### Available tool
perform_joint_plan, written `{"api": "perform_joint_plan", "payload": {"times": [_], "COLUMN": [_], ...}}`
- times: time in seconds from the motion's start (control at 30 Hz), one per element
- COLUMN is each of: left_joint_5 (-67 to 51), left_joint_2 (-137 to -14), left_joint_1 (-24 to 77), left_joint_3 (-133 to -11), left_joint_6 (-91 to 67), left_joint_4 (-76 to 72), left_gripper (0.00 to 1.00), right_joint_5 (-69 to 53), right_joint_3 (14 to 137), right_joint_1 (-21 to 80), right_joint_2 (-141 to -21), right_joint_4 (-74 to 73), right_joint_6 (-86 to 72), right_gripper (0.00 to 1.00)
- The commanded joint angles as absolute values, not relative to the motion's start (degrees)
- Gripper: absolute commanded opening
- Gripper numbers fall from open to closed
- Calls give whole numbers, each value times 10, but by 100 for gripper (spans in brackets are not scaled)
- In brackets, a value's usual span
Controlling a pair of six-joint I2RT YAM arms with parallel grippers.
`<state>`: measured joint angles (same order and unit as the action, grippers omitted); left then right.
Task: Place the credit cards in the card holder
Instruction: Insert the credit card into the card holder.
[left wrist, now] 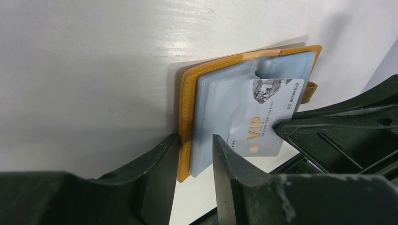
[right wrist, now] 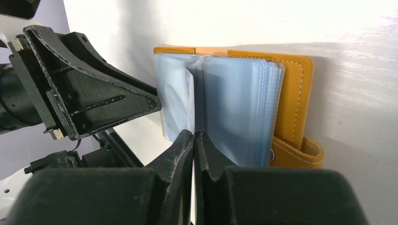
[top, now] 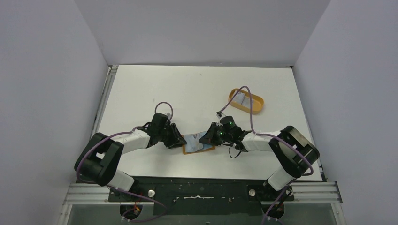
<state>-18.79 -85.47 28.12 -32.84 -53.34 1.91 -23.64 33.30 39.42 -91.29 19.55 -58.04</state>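
The card holder [left wrist: 187, 98] lies open on the white table, with an orange cover and grey-blue sleeves [right wrist: 239, 108]. My left gripper [left wrist: 195, 138] is shut on its near edge, cover and sleeves between the jaws. A pale credit card [left wrist: 263, 126] printed "VIP" sits partly inside a sleeve. My right gripper [right wrist: 193, 133] is shut on that card, which shows edge-on there. In the top view the card holder [top: 199, 145] lies between the left gripper [top: 179, 140] and the right gripper [top: 205, 138].
An orange oval tray [top: 256, 102] stands at the back right with a pale card [top: 241, 99] in it. The right arm's purple cable [top: 248, 101] loops over the tray. Grey walls close in the table on three sides.
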Motion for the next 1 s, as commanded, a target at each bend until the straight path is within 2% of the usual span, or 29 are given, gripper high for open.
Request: {"api": "perform_joint_plan", "payload": {"times": [0.0, 0.37, 0.97], "left_joint_5": [-174, -174, -174], "left_joint_2": [-877, -878, -882], "left_joint_1": [283, 282, 282], "left_joint_3": [-322, -323, -329], "left_joint_6": [-512, -510, -508], "left_joint_4": [53, 57, 61], "left_gripper": [31, 31, 31], "right_joint_5": [-222, -180, -158], "right_joint_3": [349, 361, 389], "right_joint_1": [398, 399, 400], "right_joint_2": [-925, -913, -896], "right_joint_4": [235, 132, 74], "right_joint_6": [-576, -495, -439], "right_gripper": [0, 0, 0]}}
